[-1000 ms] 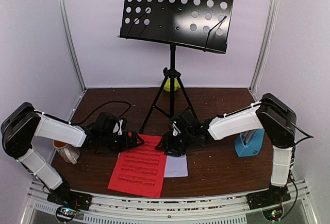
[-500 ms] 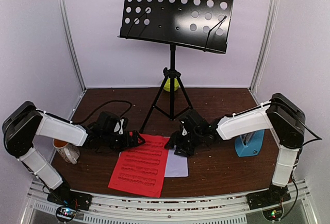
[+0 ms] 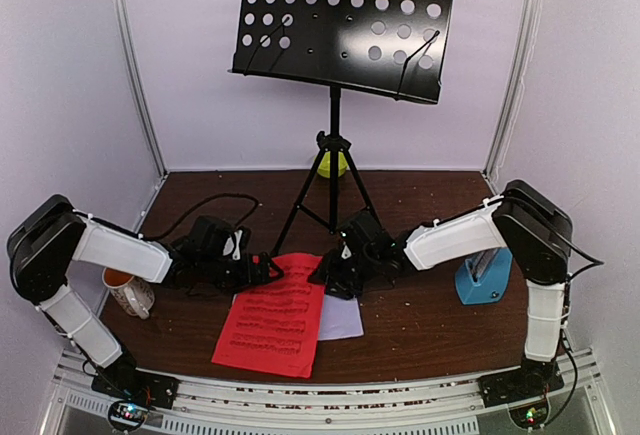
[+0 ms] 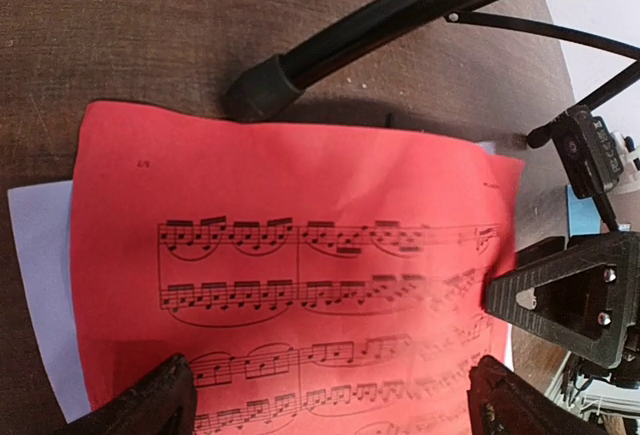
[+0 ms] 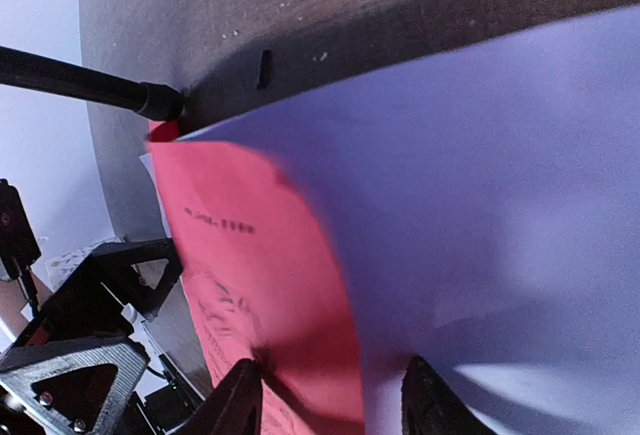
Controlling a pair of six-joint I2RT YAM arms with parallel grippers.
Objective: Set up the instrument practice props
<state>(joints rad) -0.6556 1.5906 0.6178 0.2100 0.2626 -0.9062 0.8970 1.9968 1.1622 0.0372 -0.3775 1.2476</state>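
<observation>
Music sheet (image 4: 290, 255), red, btwn left jaws

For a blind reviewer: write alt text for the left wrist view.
A red printed music sheet lies on the dark wooden table, its right side bent up, covering most of a white paper sheet. A black rubber-tipped tripod leg rests beyond its edge; the left fingers stand wide apart over it.

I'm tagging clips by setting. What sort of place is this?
Probably a lab robot booth staged for music practice: plain white wall panels enclose a brown wooden table, holding a black perforated-metal music stand and a red printed music sheet.
</observation>
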